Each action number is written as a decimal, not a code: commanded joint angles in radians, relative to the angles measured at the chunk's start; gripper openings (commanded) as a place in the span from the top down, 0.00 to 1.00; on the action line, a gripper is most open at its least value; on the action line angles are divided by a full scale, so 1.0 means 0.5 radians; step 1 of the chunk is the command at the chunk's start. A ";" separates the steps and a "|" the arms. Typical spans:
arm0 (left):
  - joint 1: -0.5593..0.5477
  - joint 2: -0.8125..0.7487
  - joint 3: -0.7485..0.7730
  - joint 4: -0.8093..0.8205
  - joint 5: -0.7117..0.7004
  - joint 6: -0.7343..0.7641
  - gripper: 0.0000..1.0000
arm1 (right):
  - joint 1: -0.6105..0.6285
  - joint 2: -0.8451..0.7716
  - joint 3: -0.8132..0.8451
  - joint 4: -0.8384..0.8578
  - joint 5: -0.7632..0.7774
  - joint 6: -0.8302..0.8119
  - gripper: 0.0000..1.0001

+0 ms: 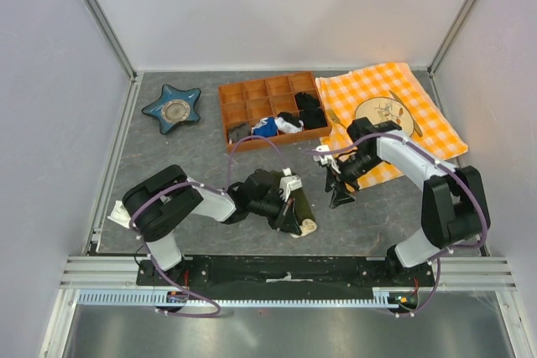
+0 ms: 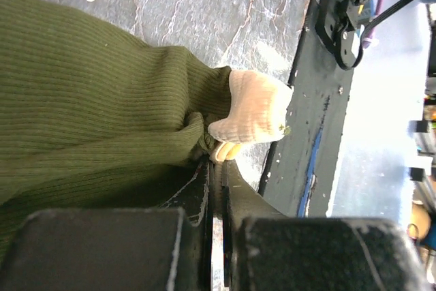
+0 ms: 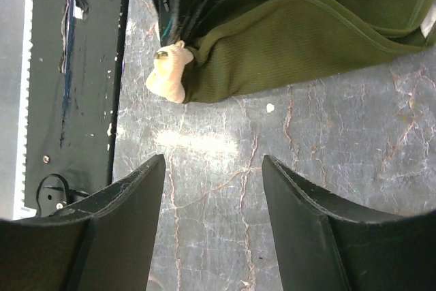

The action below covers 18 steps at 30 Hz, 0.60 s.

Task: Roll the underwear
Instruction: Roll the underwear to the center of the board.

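The underwear (image 1: 302, 205) is a bunched dark olive-green cloth with a cream-white waistband, lying on the grey table just in front of the arm bases. In the left wrist view its ribbed cloth (image 2: 95, 100) fills the left side, and the cream waistband corner (image 2: 255, 110) sits at my fingertips. My left gripper (image 2: 222, 160) is shut, pinching that waistband corner. My right gripper (image 3: 212, 158) stands open over bare table, a short way right of the underwear (image 3: 293, 39), with nothing between its fingers. The top view shows the right gripper (image 1: 340, 197) pointing toward the cloth.
A wooden compartment tray (image 1: 252, 94) at the back holds small black, blue and white garments. A blue star-shaped dish (image 1: 172, 108) lies at the back left. An orange checked cloth (image 1: 424, 102) with a plate (image 1: 384, 112) lies at the back right. The black base rail (image 3: 75, 66) runs close beside the underwear.
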 commanded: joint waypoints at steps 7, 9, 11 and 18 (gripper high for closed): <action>0.262 0.320 -0.109 0.298 0.296 -0.566 0.98 | 0.430 -0.627 -0.474 0.630 0.077 -0.142 0.33; 0.317 0.366 -0.130 0.387 0.327 -0.656 0.98 | 0.545 -0.707 -0.575 0.867 0.249 0.005 0.32; 0.339 0.430 -0.136 0.492 0.376 -0.766 0.98 | 0.649 -0.738 -0.579 0.910 0.296 0.048 0.32; 0.379 0.526 -0.139 0.612 0.395 -0.920 0.98 | 0.937 -0.674 -0.658 1.069 0.541 0.156 0.34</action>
